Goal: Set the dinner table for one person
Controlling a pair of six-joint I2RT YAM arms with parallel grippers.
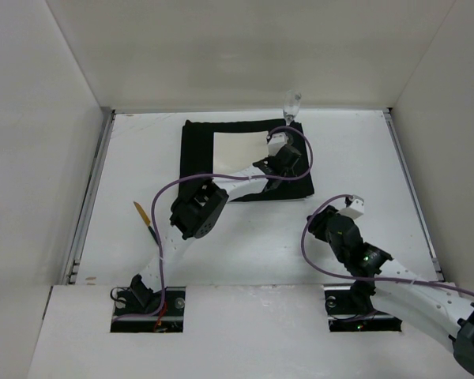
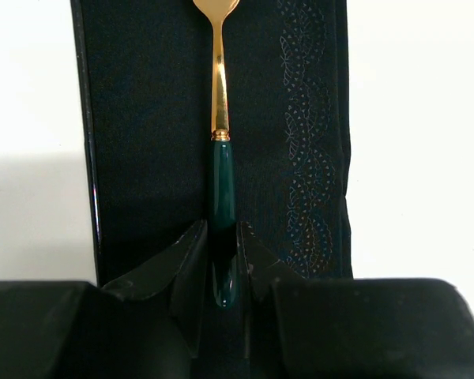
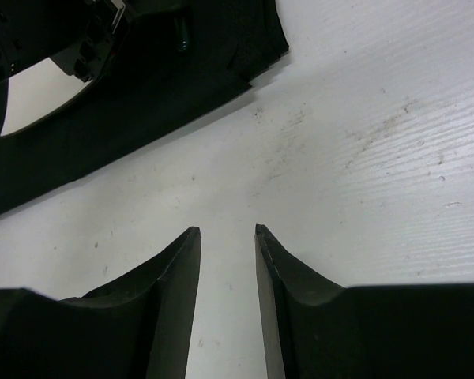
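Note:
A utensil with a dark green handle (image 2: 223,189) and a gold stem (image 2: 219,79) lies along the right strip of the black cloth mat (image 2: 150,134); its head is cut off at the top of the left wrist view. My left gripper (image 2: 221,230) is opening around the end of the green handle, over the mat's right side (image 1: 280,162). My right gripper (image 3: 225,230) is open with nothing between its fingers, low over the white dinner table (image 3: 355,158), right of and nearer than the mat (image 1: 344,212).
A pale square piece (image 1: 238,147) lies on the black mat (image 1: 199,150). A clear glass (image 1: 291,103) stands just beyond the mat's far right corner. A thin gold-brown utensil (image 1: 141,212) lies on the dinner table (image 1: 245,237) at the left. Metal rails line both side edges.

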